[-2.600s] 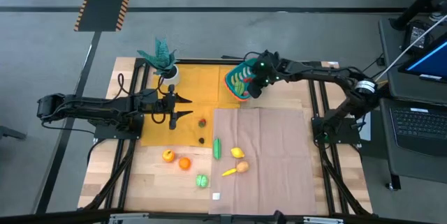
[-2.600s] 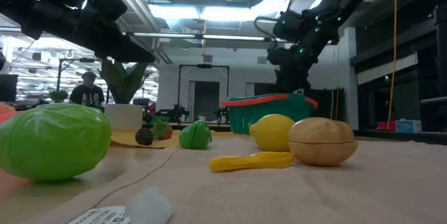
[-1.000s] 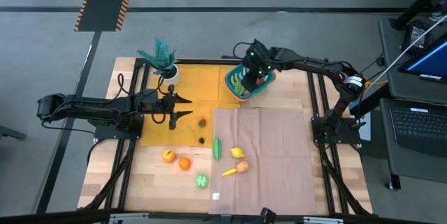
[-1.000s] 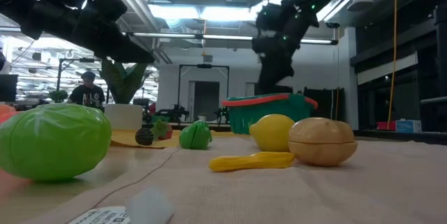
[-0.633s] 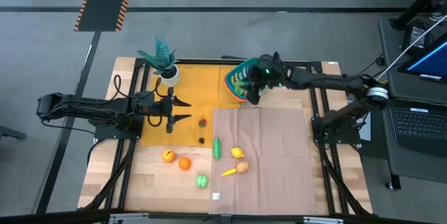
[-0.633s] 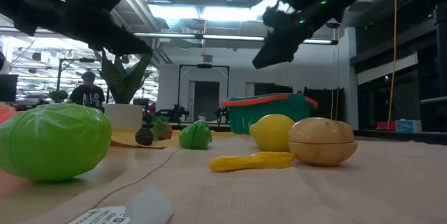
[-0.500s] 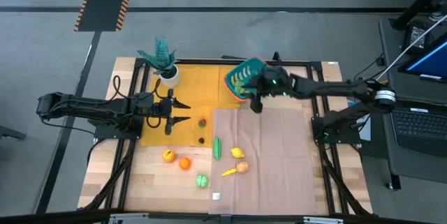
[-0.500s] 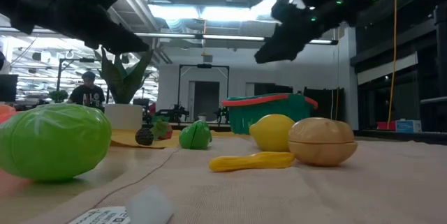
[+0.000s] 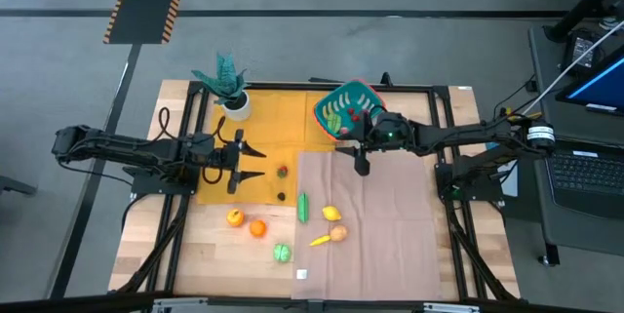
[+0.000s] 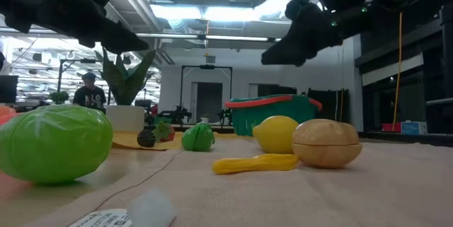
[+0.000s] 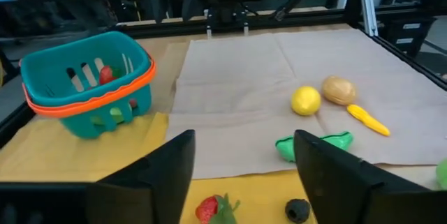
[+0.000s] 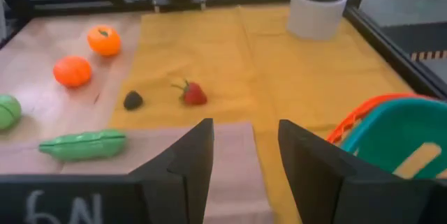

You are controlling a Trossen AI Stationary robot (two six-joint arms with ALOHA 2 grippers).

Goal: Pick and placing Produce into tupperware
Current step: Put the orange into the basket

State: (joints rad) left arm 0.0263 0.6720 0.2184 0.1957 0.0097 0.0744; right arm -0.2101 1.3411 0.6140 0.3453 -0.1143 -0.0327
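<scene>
The teal tupperware (image 9: pixel 343 110) with its orange-red rim stands at the far middle of the table and holds a few pieces of produce. More produce lies loose. A strawberry (image 9: pixel 283 170) and a dark berry (image 9: pixel 281 195) are on the yellow mat. A green pod (image 9: pixel 303 207), lemon (image 9: pixel 331 214) and potato (image 9: pixel 338 233) are on the tan cloth. Two oranges (image 9: pixel 246 222) rest on bare wood. My right gripper (image 9: pixel 351 159) hovers open just near of the tupperware. My left gripper (image 9: pixel 255 163) hovers open left of the strawberry.
A teal plant in a white pot (image 9: pixel 229 89) stands at the far left corner of the yellow mat (image 9: pixel 268 128). The tan cloth (image 9: pixel 380 225) covers the right half. A green ball (image 9: pixel 282 252) and a white tag (image 9: pixel 301 274) lie near the front edge.
My right gripper has left its place above the tupperware and come toward the near edge, over the cloth's far edge. It has tipped from pointing steeply down to a shallow downward slant. My left gripper has swung slightly toward the near edge.
</scene>
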